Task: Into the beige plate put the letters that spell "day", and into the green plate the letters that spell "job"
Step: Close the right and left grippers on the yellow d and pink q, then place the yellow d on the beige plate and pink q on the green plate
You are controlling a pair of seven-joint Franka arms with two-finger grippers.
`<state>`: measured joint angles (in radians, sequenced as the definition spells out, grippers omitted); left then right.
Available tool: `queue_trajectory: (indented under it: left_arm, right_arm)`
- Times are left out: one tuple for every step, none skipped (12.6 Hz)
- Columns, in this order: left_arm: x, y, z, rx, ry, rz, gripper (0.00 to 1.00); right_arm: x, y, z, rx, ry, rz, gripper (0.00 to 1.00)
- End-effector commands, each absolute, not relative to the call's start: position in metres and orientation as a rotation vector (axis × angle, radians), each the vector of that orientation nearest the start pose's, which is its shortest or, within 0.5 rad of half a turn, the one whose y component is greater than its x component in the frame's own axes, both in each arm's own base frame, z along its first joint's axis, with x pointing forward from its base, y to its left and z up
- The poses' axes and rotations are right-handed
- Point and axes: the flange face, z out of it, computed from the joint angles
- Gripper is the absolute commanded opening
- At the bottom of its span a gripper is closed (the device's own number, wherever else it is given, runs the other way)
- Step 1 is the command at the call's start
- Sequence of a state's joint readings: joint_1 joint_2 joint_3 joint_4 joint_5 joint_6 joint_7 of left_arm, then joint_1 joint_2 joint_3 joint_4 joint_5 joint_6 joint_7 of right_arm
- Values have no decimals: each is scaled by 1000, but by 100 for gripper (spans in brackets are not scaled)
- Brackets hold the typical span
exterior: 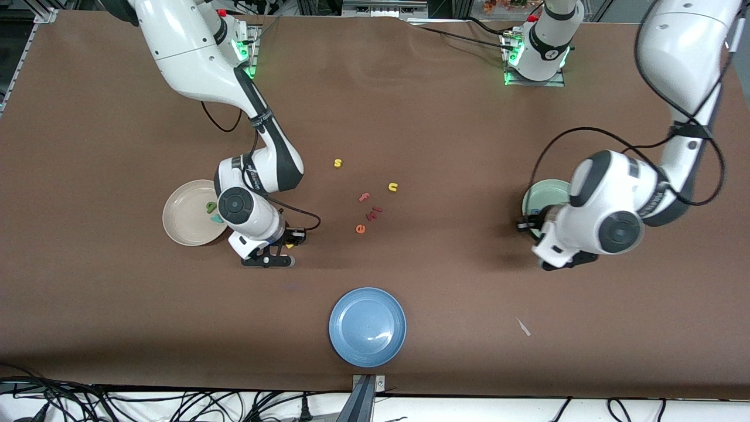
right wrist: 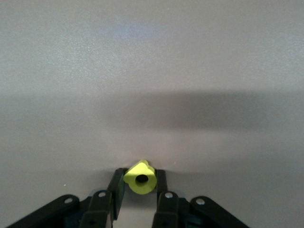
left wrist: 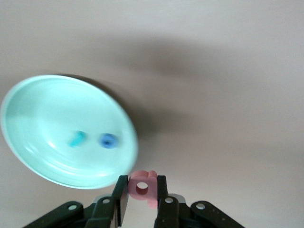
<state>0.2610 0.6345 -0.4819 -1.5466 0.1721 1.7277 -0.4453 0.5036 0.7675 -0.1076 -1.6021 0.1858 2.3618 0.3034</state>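
Observation:
My left gripper [left wrist: 142, 181] is shut on the coral-red "b" [left wrist: 141, 194] and hangs just outside the rim of the green plate [left wrist: 42, 109]. A teal "j" [left wrist: 76, 138] and a blue "o" [left wrist: 109, 140] lie in that plate. Much of the green plate [exterior: 542, 196] is hidden under the left arm in the front view. My right gripper [right wrist: 140, 175] is shut on the yellow "a" [right wrist: 140, 183], low at the table beside the beige plate [exterior: 181, 225]. In that plate lie the green "d" [exterior: 211, 206] and the teal "y" [exterior: 217, 220].
Loose letters lie mid-table: a yellow "s" [exterior: 337, 163], a yellow "n" [exterior: 392, 187], a coral "f" [exterior: 364, 197], a red letter [exterior: 375, 211] and an orange "e" [exterior: 360, 229]. A blue plate [exterior: 367, 326] sits near the front edge, with a white scrap [exterior: 523, 327] beside it.

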Motion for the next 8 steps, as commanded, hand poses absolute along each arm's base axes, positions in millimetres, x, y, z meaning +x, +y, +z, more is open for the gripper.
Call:
queue_trajectory:
  left_arm:
    - [625, -32, 258, -3088, -164, 749, 10]
    - [619, -10, 248, -3065, -120, 766, 10]
    - [613, 2, 239, -3040, -92, 779, 10]
    - [613, 9, 230, -3046, -101, 762, 10]
    - [608, 9, 215, -3046, -93, 775, 11]
    - [600, 19, 205, -3036, -96, 783, 12]
    - [592, 28, 194, -3032, -82, 801, 14]
    - [586, 32, 187, -3034, -70, 820, 18]
  right_arm:
    - [640, 289, 179, -3058, 35, 36, 10]
    - [648, 290, 192, -3048, 48, 43, 10]
    - [647, 287, 198, -3063, 33, 105, 9]
    - [650, 284, 207, -3070, 15, 114, 9]
    - [651, 280, 214, -3071, -22, 121, 9]
    - [650, 267, 225, -3080, -74, 152, 9]
    - [648, 243, 235, -3095, -163, 214, 9]
    - [645, 223, 240, -3093, -258, 238, 9]
